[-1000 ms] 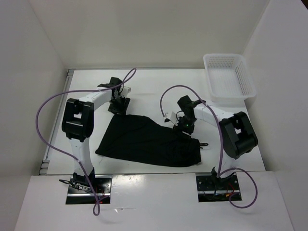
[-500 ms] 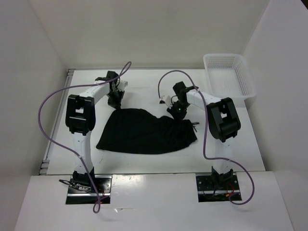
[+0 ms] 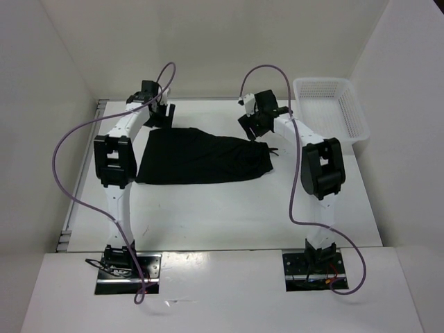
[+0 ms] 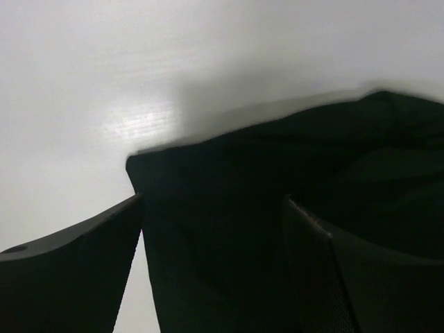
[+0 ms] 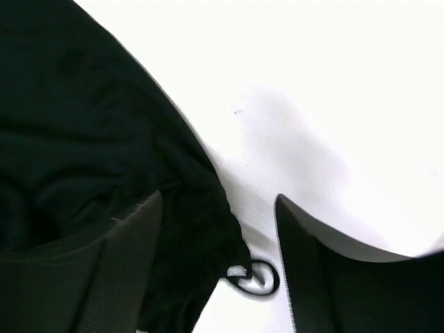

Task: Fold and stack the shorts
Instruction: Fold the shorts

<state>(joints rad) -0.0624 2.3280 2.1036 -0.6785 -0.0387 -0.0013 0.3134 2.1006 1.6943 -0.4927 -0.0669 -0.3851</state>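
One pair of black shorts (image 3: 201, 156) lies flat on the far half of the worktop (image 3: 208, 215). Its long axis runs 9 to 3 o'clock, with the drawstring (image 3: 275, 148) end pointing to 3. Two pincers hover over its far corners: the left pincer (image 4: 214, 208) at 10 o'clock and the right pincer (image 5: 218, 201) at 2. Both are spread, pinching nothing. One white mesh basket (image 3: 330, 84) stands apart at 2 o'clock.

The shorts (image 3: 201, 156) are seen as soft, matt black cloth, lightly creased under the left pincer (image 4: 214, 277), whose fingers (image 4: 76, 263) look hard, matt and finely dimpled. Beyond that pincer the worktop (image 4: 139, 118) is smooth, white and faintly glossy.
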